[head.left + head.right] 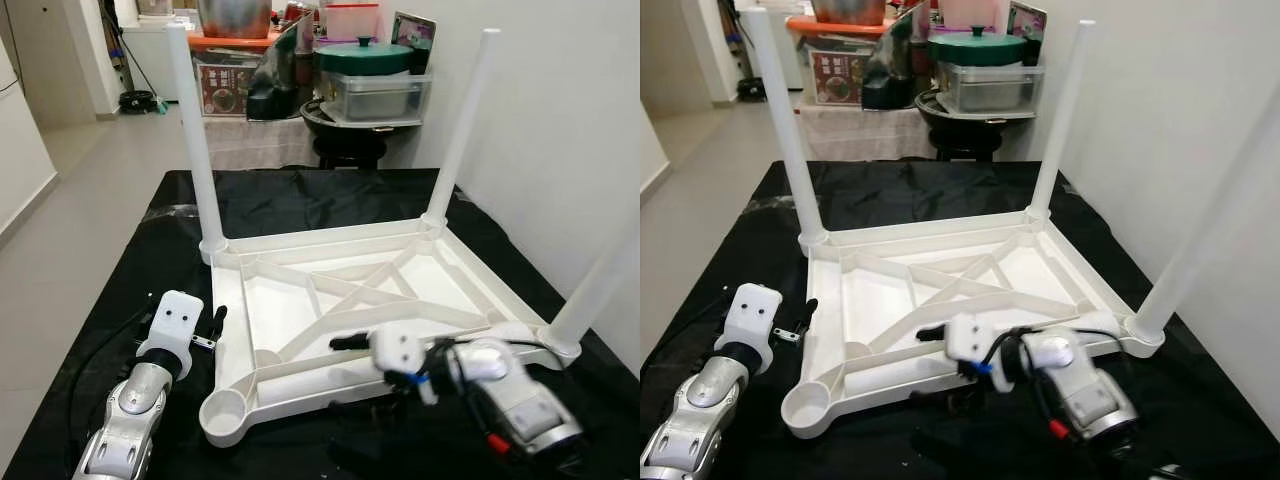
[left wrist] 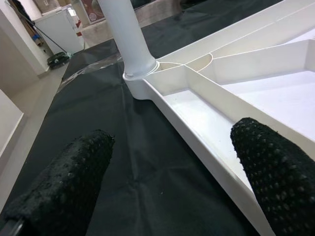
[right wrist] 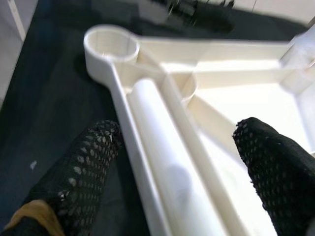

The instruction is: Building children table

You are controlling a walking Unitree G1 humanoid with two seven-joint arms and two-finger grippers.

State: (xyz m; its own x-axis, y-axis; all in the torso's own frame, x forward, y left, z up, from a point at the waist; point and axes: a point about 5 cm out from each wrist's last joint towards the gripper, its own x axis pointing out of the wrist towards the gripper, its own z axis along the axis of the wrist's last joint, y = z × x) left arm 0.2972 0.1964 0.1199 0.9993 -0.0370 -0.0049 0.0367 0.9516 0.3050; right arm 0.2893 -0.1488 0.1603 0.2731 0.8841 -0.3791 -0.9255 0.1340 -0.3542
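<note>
- The white plastic children's table (image 1: 340, 300) lies upside down on the black cloth-covered tabletop (image 1: 300, 200), its ribbed underside facing up.
- Three white round legs stand in corner sockets: the far-left leg (image 1: 193, 130), the far-right leg (image 1: 460, 125) and the near-right leg (image 1: 600, 280).
- The near-left corner socket (image 1: 222, 412) is vacant, so fitting the last leg looks like the step in hand.
- The loose white leg (image 3: 157, 152) lies flat in the frame's near channel, just beside that socket.
- The right claw (image 3: 182, 167) hovers over this leg with its fingers spread wide, holding nothing.
- The left claw (image 2: 162, 172) is likewise open and unladen, straddling the frame's left rim.
- Next, the right claw would likely need to close on the leg, lift it upright and press it into the socket.
</note>
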